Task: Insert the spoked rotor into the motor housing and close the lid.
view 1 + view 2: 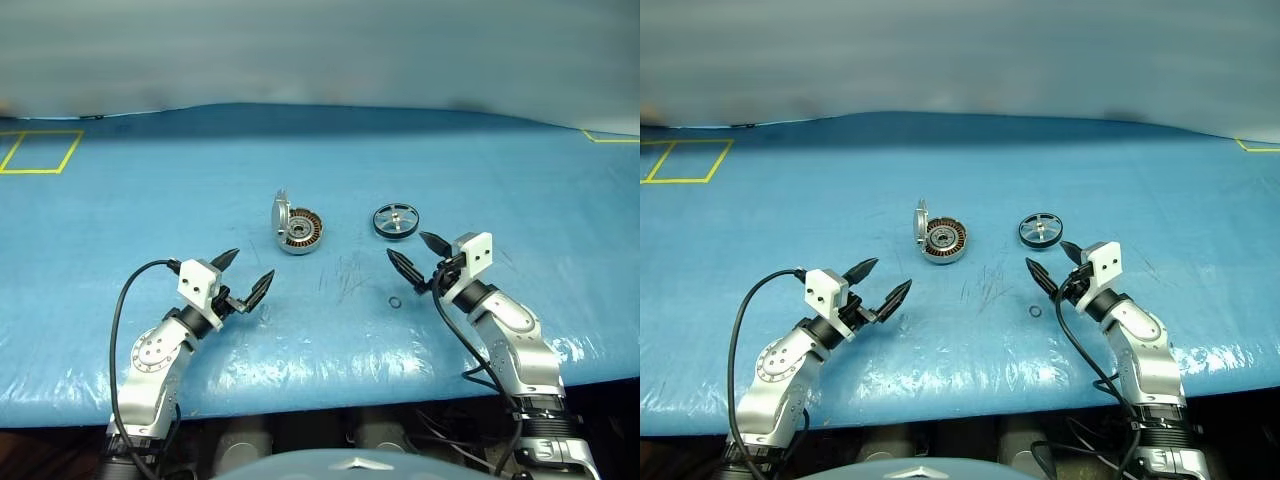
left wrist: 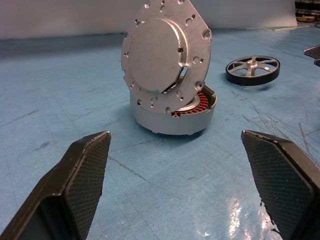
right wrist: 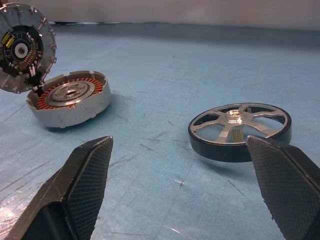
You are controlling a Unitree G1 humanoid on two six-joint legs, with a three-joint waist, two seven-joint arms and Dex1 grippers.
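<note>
The round silver motor housing [image 1: 301,232] with copper windings sits mid-desk, its hinged silver-grey disc lid [image 1: 278,214] raised, leaving the cavity accessible. The dark-rimmed, silver-spoked rotor [image 1: 396,221] lies apart, right. Left end effector [image 1: 242,275] and right end effector [image 1: 418,254] hover wide, empty.

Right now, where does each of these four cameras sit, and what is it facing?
Left eye, right eye: on the head, looking forward and down at the table, both arms and open grippers.
Left wrist: along the left gripper toward the housing, its lid raised.
Right wrist: along the right gripper toward the rotor.
Both wrist views share housing and rotor.
</note>
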